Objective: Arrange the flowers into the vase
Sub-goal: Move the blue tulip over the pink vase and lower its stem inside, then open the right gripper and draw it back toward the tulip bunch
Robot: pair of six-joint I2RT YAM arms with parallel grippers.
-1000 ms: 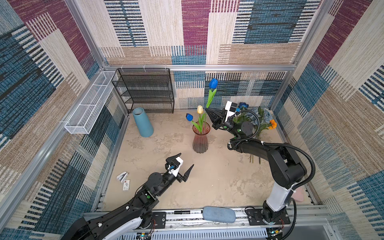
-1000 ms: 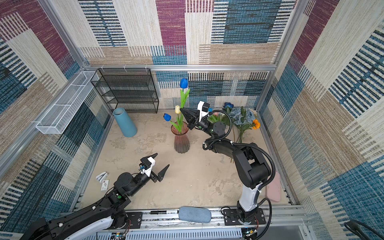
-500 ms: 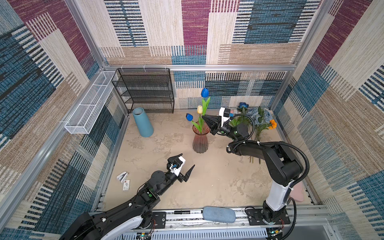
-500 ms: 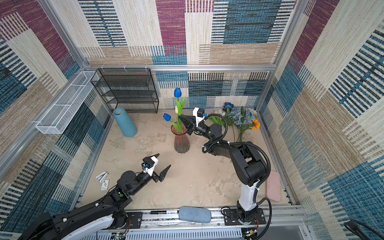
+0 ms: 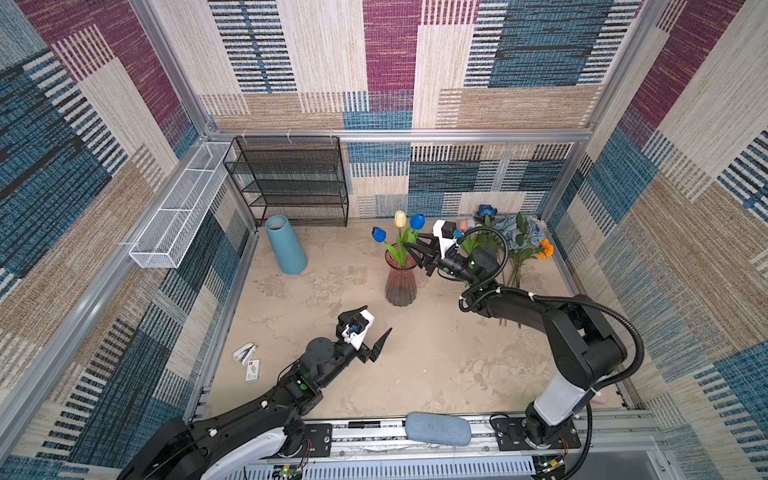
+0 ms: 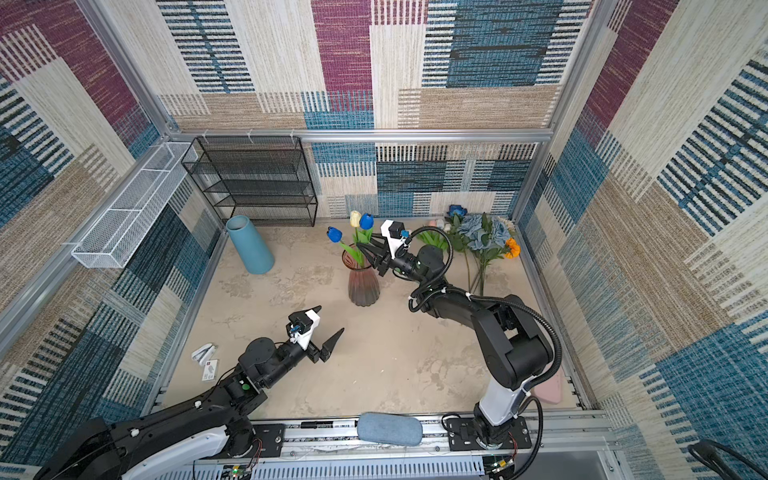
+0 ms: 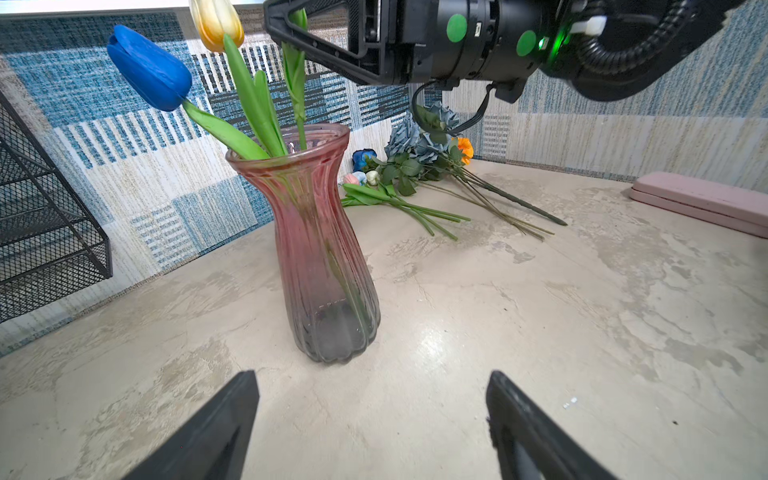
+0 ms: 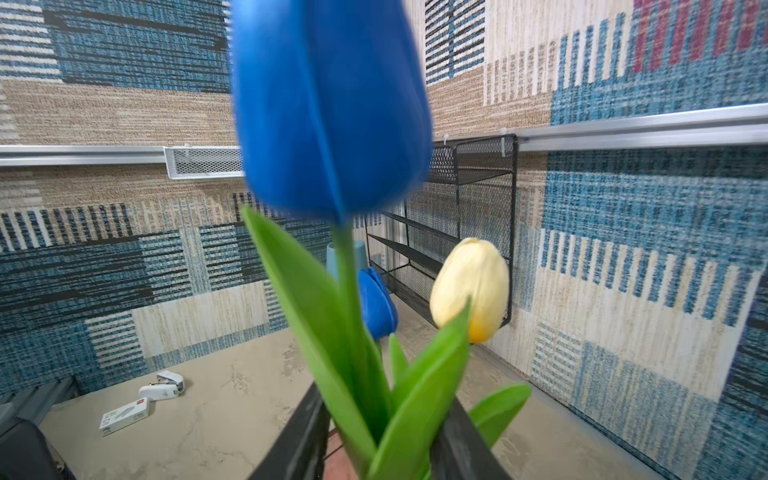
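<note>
Hovering left gripper point(image 5: 372, 320): jaws spread wide, held nothing, bare table point(image 5: 436, 357) all around.
Right gripper point(image 5: 417, 259): jaws stood parted astride blue tulip point(image 5: 417, 220) stem, above vase point(image 5: 400, 282) rim.
Other flowers point(image 5: 517, 243): lay against back-right wall.

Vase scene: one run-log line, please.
right gripper: open around blue tulip stem | left gripper: open, empty | vase: three tulips in | other flowers: on table

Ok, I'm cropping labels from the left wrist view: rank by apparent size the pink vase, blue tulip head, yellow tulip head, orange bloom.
pink vase
blue tulip head
yellow tulip head, cut off by the frame edge
orange bloom, farther off, so it looks smallest
</note>
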